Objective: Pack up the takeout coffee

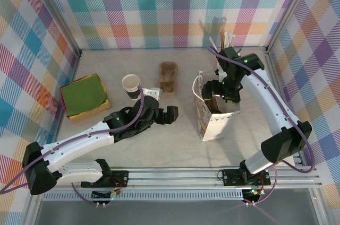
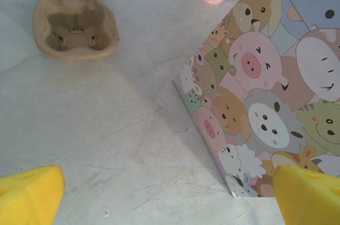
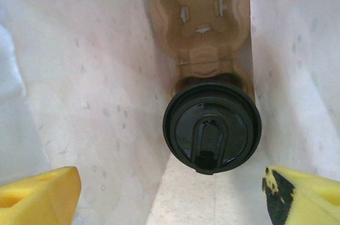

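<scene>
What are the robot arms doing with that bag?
They're packing a coffee. The right gripper hangs open over the white paper bag. Down inside, the takeout coffee with its black lid sits in a cardboard carrier, and the fingers aren't touching it. The left gripper hovers open beside the bag, holding nothing.

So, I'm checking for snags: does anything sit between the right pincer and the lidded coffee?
Nothing visible: the takeout coffee sits in a cardboard carrier between the bag walls, directly before the open right pincer.
</scene>
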Controlling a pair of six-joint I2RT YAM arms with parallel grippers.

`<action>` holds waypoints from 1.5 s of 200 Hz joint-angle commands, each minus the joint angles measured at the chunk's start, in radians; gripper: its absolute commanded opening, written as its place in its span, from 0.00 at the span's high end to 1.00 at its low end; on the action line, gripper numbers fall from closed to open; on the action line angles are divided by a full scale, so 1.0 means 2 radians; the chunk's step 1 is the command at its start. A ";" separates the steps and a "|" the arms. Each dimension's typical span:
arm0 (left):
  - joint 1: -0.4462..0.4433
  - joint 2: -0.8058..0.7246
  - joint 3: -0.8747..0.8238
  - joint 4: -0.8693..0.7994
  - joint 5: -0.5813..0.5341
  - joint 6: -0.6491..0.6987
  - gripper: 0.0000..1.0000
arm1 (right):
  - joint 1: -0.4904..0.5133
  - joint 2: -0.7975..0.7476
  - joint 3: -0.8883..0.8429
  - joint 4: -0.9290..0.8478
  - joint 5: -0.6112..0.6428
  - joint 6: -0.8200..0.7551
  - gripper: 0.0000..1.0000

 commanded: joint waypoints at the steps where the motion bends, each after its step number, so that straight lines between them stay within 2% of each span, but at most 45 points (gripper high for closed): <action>1: 0.005 -0.008 0.020 -0.010 -0.009 0.008 0.00 | -0.004 -0.022 0.019 -0.008 0.006 -0.001 0.13; 31: 0.005 -0.007 0.025 -0.015 -0.011 0.008 0.00 | -0.004 -0.033 0.035 -0.011 0.012 -0.001 0.17; 92: 0.005 -0.004 0.036 -0.024 -0.018 0.012 0.00 | -0.004 -0.074 0.073 -0.004 0.055 -0.004 0.13; 131: 0.005 -0.004 0.048 -0.035 -0.026 0.018 0.00 | -0.004 -0.119 0.086 0.043 0.083 -0.009 0.10; 143: 0.005 -0.005 0.051 -0.039 -0.032 0.021 0.00 | -0.005 -0.136 0.080 0.064 0.097 -0.012 0.08; 157: 0.005 -0.007 0.055 -0.043 -0.038 0.025 0.00 | -0.005 -0.153 0.065 0.085 0.121 -0.013 0.00; 179: 0.005 -0.010 0.061 -0.051 -0.054 0.030 0.00 | -0.005 -0.176 0.033 0.119 0.151 -0.021 0.01; 228: 0.010 -0.010 0.083 -0.088 -0.103 0.046 0.00 | -0.006 -0.216 -0.043 0.196 0.172 -0.015 0.01; 255: 0.037 -0.011 0.112 -0.137 -0.122 0.050 0.00 | -0.007 -0.223 -0.058 0.230 0.156 -0.018 0.01; 300: 0.128 -0.016 0.153 -0.218 -0.110 0.045 0.00 | -0.006 -0.182 -0.048 0.300 0.053 -0.026 0.01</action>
